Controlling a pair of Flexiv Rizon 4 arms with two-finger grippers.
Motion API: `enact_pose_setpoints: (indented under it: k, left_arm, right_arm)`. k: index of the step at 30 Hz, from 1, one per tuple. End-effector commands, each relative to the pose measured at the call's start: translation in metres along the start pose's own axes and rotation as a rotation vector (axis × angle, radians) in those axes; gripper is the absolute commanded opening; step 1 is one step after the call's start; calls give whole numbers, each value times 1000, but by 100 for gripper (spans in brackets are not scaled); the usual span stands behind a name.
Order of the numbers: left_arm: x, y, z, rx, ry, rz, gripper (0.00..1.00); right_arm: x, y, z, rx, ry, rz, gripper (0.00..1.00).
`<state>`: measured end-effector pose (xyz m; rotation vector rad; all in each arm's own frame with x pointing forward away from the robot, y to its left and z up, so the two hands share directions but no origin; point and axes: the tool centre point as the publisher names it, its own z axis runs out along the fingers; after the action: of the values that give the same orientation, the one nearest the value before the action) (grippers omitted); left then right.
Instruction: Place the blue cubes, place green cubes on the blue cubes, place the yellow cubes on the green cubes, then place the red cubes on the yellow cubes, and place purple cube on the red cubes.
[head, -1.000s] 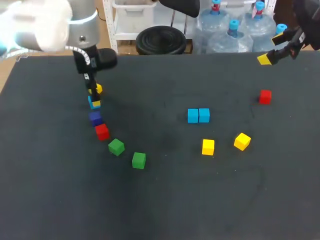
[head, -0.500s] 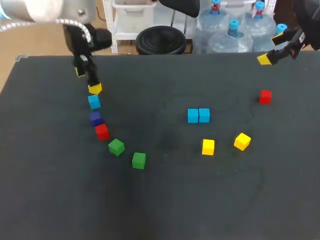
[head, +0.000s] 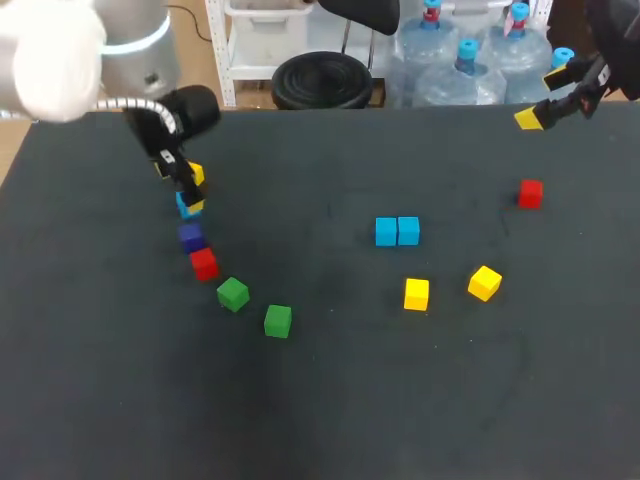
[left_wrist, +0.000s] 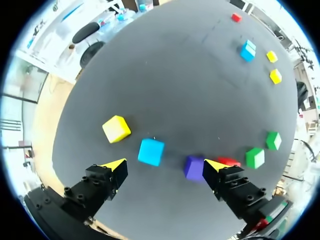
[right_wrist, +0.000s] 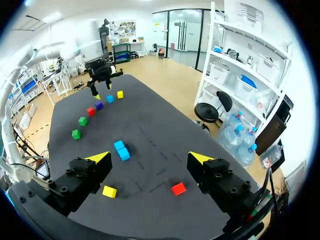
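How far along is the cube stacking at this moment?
Done: two light blue cubes sit side by side mid-table, which looks like the base.
In hand: nothing. The left jaws stand open by a third light blue cube, and the right jaws are open and empty.
Left: all the stacking. The green cubes, yellow cubes, red cubes and dark purple cube lie singly on the black table.

From your head view, the left gripper (head: 177, 188) covers most of the blue cube (head: 183, 203) just beyond the purple cube (head: 191, 237) (only a sliver shows). In your left wrist view, a finger partly hides the red cube (left_wrist: 229, 161) beside the purple cube.
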<state>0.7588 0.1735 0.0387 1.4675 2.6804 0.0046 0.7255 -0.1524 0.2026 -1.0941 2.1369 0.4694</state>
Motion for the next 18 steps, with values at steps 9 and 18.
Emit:
enact_pose_setpoints:
  k: [9, 18]
  left_arm:
    - [-1, 6, 28, 18, -14, 15, 100]
    - [-5, 11, 36, 17, -16, 4, 100]
  right_arm:
    - [0, 1, -1, 1, 0, 0, 100]
    - [0, 1, -1, 1, 0, 0, 100]
